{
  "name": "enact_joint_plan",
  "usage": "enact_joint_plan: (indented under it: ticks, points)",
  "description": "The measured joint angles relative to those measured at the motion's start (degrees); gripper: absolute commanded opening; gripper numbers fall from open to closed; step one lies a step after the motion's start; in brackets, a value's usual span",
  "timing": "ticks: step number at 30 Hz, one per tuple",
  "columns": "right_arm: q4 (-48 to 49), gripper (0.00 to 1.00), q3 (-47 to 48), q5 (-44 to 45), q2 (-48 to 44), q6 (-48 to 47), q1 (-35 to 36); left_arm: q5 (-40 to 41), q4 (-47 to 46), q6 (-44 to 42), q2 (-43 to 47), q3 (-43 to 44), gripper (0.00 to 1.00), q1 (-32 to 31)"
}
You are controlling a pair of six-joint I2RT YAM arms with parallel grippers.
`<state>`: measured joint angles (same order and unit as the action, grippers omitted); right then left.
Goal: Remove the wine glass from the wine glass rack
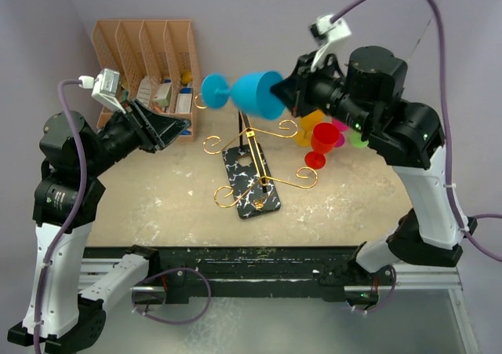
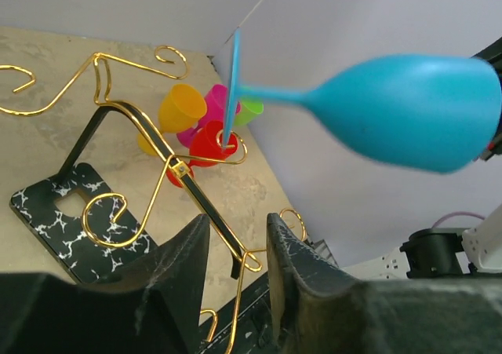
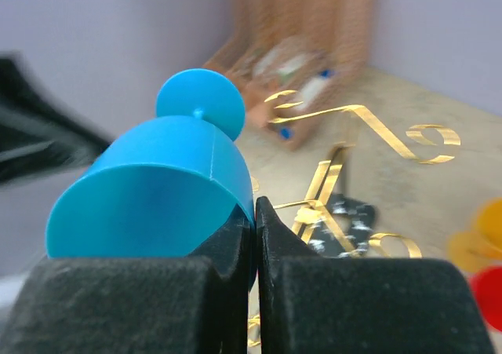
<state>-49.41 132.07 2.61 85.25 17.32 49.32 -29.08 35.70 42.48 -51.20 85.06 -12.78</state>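
My right gripper [image 1: 281, 95] is shut on the rim of a blue wine glass [image 1: 252, 93], holding it sideways in the air above the rack, foot pointing left. The glass also shows in the right wrist view [image 3: 157, 185] and the left wrist view [image 2: 408, 111]. The wine glass rack [image 1: 249, 146] is gold wire on a black marble base [image 1: 249, 183]. A red glass [image 1: 321, 144] stands on the table at its right side, with yellow, pink and green glasses behind it. My left gripper [image 1: 174, 128] is open and empty, left of the rack, below the blue glass's foot.
A peach slotted organiser [image 1: 149, 63] with small items stands at the back left, behind my left gripper. A black rail [image 1: 251, 261] runs along the table's near edge. Lavender walls close in the back and sides.
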Motion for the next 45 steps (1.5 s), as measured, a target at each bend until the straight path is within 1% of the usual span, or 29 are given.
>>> enact_joint_plan:
  ticks: [1, 3, 6, 8, 10, 12, 15, 16, 18, 21, 25, 29, 36, 40, 43, 45]
  points:
    - [-0.98, 0.00, 1.90, 3.43, 0.63, -0.17, -0.85, 0.63, 0.24, -0.09, -0.07, 0.00, 0.45, 0.00]
    - [-2.47, 0.00, 4.96, 10.01, 1.31, -0.90, -4.81, 1.97, 1.03, -0.22, -0.04, 0.00, 0.48, 0.00]
    - [-4.50, 0.00, 7.65, 16.11, 1.46, -1.79, -15.98, 5.18, 3.21, -0.90, 0.09, 0.00, 0.49, 0.00]
    - [-4.98, 0.00, 6.67, 18.67, 0.79, -2.10, -25.70, 8.02, 4.98, -1.81, 0.22, 0.00, 0.49, 0.00]
    - [-5.09, 0.00, 1.99, 19.80, -0.94, -1.95, -34.97, 11.58, 7.39, -3.15, 0.22, 0.04, 0.49, 0.00]
    - [-5.75, 0.00, -4.92, 18.64, -3.30, -1.57, -43.80, 15.30, 9.81, -4.44, 0.13, 0.35, 0.50, 0.00]
    - [-6.60, 0.00, -15.58, 15.76, -6.80, -0.76, -52.02, 20.61, 13.40, -6.67, -0.83, 1.33, 0.50, 0.00]
    - [-7.13, 0.00, -19.21, 14.99, -8.15, -0.61, -53.64, 22.18, 14.40, -7.41, -1.11, 1.68, 0.50, 0.00]
    - [-7.96, 0.00, -25.83, 13.51, -10.86, -0.31, -55.10, 25.05, 15.93, -8.81, -1.86, 2.08, 0.50, 0.00]
    - [-8.94, 0.00, -34.18, 10.54, -14.88, -0.13, -55.23, 28.33, 17.25, -10.54, -2.75, 1.79, 0.50, 0.00]
    - [-9.31, 0.00, -41.88, 7.72, -18.29, 0.07, -55.23, 30.49, 17.27, -11.98, -2.99, -1.53, 0.50, 0.00]
    - [-8.39, 0.00, -47.98, 7.04, -18.40, 0.24, -55.23, 31.54, 17.31, -12.96, -2.14, -4.96, 0.50, 0.00]
    - [-3.54, 0.01, -55.15, 6.75, -11.98, 1.77, -55.23, 33.33, 17.29, -13.92, 3.08, -10.82, 0.52, 0.00]
    - [-0.74, 0.08, -56.89, 6.60, -9.33, 2.64, -55.23, 34.25, 17.59, -14.67, 5.05, -12.41, 0.54, 0.00]
    - [0.90, 0.09, -56.89, 6.49, -8.72, 2.80, -55.23, 34.67, 17.94, -14.88, 6.01, -12.74, 0.55, 0.00]
    - [1.68, 0.14, -56.89, 6.34, -8.44, 2.80, -55.23, 34.88, 18.10, -15.15, 6.32, -12.94, 0.55, 0.00]
